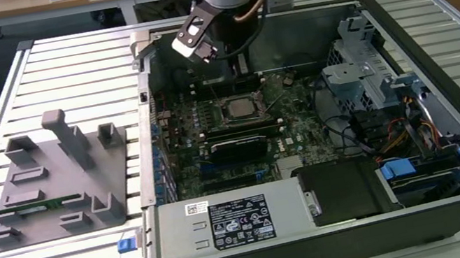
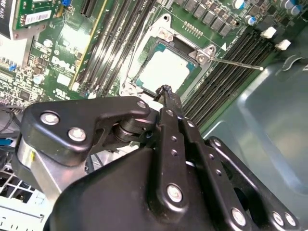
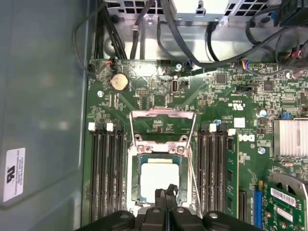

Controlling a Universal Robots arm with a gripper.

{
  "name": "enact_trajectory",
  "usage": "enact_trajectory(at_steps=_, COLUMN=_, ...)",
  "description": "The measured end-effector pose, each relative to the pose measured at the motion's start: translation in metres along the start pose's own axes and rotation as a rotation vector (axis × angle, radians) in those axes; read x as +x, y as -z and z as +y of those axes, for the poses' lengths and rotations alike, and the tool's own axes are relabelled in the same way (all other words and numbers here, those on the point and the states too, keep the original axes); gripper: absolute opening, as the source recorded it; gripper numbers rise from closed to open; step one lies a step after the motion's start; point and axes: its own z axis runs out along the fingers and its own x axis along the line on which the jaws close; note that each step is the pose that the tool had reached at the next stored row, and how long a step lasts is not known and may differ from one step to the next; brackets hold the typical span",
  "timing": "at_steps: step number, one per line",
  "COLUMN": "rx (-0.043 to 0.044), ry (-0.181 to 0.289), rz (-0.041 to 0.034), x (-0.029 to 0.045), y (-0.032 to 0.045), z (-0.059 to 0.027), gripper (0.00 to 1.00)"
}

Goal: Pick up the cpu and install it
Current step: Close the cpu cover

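The cpu (image 3: 158, 177) lies flat in the open socket on the motherboard (image 3: 144, 101), its silver top facing up. It is also visible in the second wrist view (image 2: 166, 70) and in the exterior view (image 1: 239, 107). The socket's load plate (image 3: 163, 114) is swung open, and its thin lever (image 2: 236, 62) sticks out sideways. My gripper (image 3: 166, 193) hangs just over one edge of the cpu, fingers pressed together with nothing between them. It appears in the second wrist view (image 2: 166, 90) and in the exterior view (image 1: 240, 63), inside the case near the back wall.
The open computer case (image 1: 437, 14) lies on a slatted table. It holds a power supply (image 1: 227, 222), a drive cage (image 1: 362, 70) and cables (image 3: 192, 43). Memory slots (image 3: 103, 168) flank the socket. A grey fixture (image 1: 59, 180) with a green memory stick (image 1: 44, 203) sits on the exterior view's left.
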Motion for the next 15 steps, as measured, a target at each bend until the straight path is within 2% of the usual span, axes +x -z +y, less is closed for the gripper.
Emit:
enact_trajectory(at_steps=5, rx=0.002, ry=0.0, rz=-0.0001, x=-0.0079, y=0.0, z=0.0003, gripper=0.11)
enact_trajectory(at_steps=6, rx=0.0082, ry=0.0, rz=0.0002, x=-0.0087, y=0.0, z=0.0012, gripper=0.11)
enact_trajectory(at_steps=10, rx=0.0461, ry=-0.001, rz=0.0004, x=-0.0089, y=-0.0006, z=0.0115, gripper=0.11)
enact_trajectory(at_steps=11, rx=0.0511, ry=-0.001, rz=0.0005, x=-0.009, y=-0.0007, z=0.0134, gripper=0.11)
enact_trajectory(at_steps=13, rx=0.0532, ry=0.0, rz=0.0, x=-0.009, y=0.0016, z=0.0146, gripper=0.11)
enact_trajectory(at_steps=15, rx=0.0531, ry=0.0, rz=0.0002, x=-0.0089, y=0.0077, z=0.015, gripper=0.11)
